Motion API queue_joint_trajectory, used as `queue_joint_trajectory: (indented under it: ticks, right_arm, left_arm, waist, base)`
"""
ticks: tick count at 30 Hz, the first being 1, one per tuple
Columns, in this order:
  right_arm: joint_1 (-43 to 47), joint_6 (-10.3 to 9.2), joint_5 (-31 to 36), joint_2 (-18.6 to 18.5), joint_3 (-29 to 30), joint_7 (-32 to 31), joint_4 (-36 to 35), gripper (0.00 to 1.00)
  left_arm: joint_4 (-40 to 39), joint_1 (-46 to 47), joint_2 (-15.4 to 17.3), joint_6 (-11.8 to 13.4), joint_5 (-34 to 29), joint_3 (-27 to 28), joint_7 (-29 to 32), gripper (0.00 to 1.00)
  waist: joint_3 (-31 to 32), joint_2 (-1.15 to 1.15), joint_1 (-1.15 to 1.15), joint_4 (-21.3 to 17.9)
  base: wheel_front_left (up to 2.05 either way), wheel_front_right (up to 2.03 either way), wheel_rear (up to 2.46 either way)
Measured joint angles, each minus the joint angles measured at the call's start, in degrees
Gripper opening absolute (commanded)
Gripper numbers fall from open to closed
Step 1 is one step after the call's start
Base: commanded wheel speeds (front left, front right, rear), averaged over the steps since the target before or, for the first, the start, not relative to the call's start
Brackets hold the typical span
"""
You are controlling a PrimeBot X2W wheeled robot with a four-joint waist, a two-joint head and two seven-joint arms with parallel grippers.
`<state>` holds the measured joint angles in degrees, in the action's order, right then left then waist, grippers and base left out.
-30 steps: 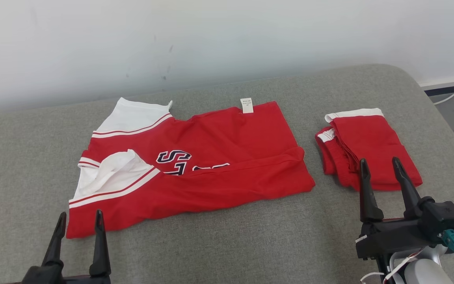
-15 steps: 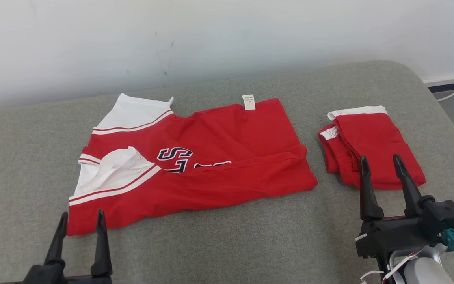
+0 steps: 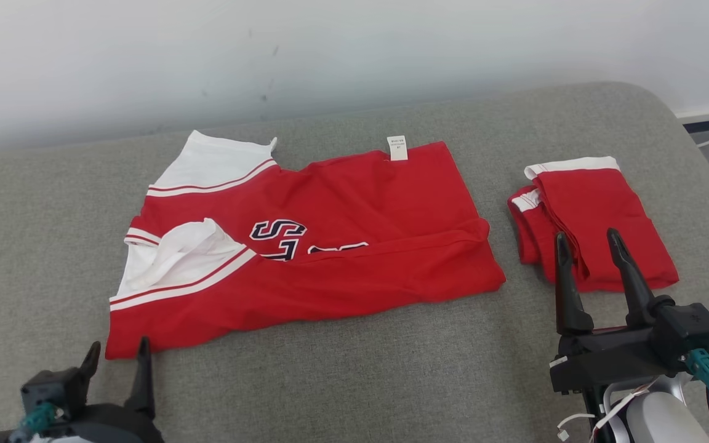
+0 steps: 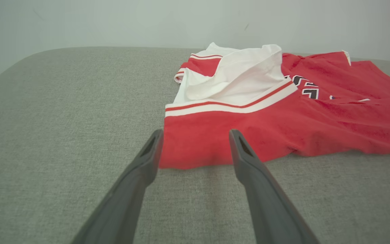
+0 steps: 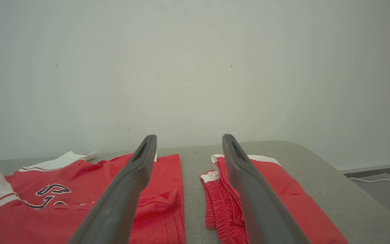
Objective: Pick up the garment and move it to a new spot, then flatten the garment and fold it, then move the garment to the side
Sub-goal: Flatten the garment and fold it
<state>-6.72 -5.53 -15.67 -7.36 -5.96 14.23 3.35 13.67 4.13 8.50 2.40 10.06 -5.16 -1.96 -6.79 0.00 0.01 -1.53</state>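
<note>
Half-folded red jersey (image 3: 360,203), lettering (image 3: 280,237) partly hidden by the fold; left tool (image 3: 117,346) and right tool (image 3: 586,235) both gape wide, empty.

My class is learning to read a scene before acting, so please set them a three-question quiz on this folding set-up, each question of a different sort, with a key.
1. True or false: the left claw is shut on the jersey.
2. Multiple choice: the folded red garment lies A) on top of the jersey, B) to the jersey's right, apart from it, C) on the floor.
3. Short answer: what is the main colour of the sleeve nearest the left claw?
Key: 1 false, it is open and grips nothing; 2 B; 3 white.
</note>
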Motion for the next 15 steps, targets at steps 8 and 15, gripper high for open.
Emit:
queue_joint_trajectory:
  ticks: [8, 15]
  right_arm:
    - [-0.6, 0.49, 0.3, 0.0, -0.4, 0.2, 0.0, 1.0]
    - [-1.1, 0.57, 0.6, -0.3, -0.3, 0.4, -0.1, 1.0]
  left_arm:
    - [9.1, 5.4, 1.6, -2.9, 3.1, 1.5, 5.3, 1.0]
    - [14.3, 7.4, 1.7, -2.9, 4.7, 2.2, 8.0, 0.97]
  waist:
    - [-1.3, 0.0, 0.0, -0.7]
    - [-1.9, 0.0, 0.0, -1.0]
  base:
    - [0.0, 0.0, 0.0]
    - [0.0, 0.0, 0.0]
